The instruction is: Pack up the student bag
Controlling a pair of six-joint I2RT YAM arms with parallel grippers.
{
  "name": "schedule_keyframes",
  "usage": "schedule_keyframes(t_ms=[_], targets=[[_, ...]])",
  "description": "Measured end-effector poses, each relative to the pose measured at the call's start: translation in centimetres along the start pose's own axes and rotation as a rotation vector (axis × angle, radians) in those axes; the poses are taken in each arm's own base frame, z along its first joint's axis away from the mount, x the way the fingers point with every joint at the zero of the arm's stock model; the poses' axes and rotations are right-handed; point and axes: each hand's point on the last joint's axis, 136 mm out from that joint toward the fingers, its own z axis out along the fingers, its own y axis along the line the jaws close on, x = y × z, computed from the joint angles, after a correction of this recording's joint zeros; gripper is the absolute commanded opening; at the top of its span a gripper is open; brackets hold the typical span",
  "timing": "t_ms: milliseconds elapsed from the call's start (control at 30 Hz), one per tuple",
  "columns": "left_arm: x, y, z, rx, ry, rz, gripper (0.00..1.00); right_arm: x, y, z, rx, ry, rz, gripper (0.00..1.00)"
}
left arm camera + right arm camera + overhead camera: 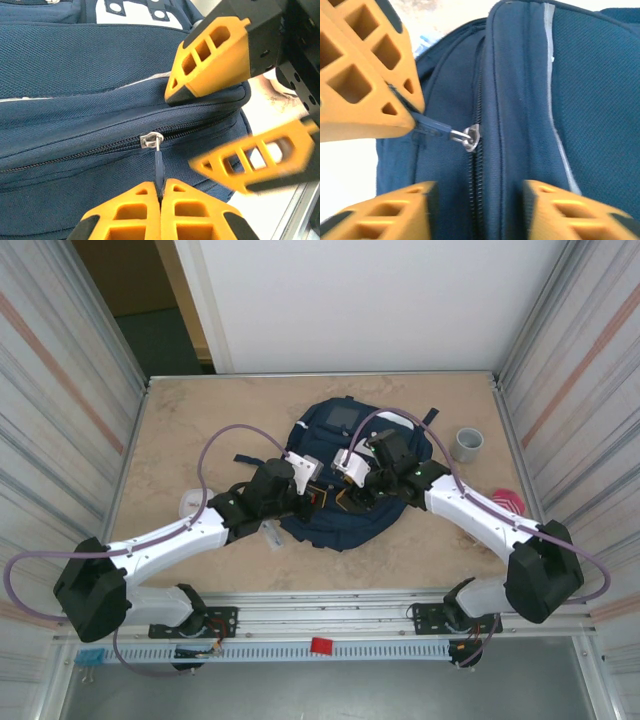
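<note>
My left hand [160,192] is clenched on the zipper pull [158,165] of the bag [322,430], which lies mid-desk [200,420]. The zipper runs crosswise to that pull, passing under my right hand [477,192], which is released and sits astride it.

A beige marbled table [180,430] sits between 2 ribbed, perhaps metal, side walls [60,390], a white panel [380,300] behind.

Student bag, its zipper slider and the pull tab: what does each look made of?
The student bag looks like woven synthetic fabric, probably nylon or polyester, matte navy; a fine weave shows. The zipper slider is likely metal: silvery, shiny, with bright glints. The pull tab is a smooth dark blue strip, perhaps rubber or plastic; unclear.
</note>
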Motion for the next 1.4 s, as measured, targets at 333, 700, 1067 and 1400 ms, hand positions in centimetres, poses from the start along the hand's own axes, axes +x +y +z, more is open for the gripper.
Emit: schedule_keyframes(t_ms=[333,700,1067,1400], targets=[[0.4,2.5,0.0,-0.049,-0.002,-0.035,0.00,-0.3,-0.4,-1.1,0.028,0.005,-0.087,0.00],[0.4,7.2,-1.0,-0.110,-0.020,-0.089,0.00,1.5,-2.8,-5.4,0.104,0.020,-0.067,0.45],[0.6,6.3,-0.8,-0.039,-0.025,-0.087,0.00,-0.9,1.8,-2.0,0.104,0.052,-0.157,0.71],[0.7,6.1,-0.8,-0.024,-0.021,-0.087,0.00,-2.6,-0.7,3.4,0.160,0.073,-0.145,0.54]])
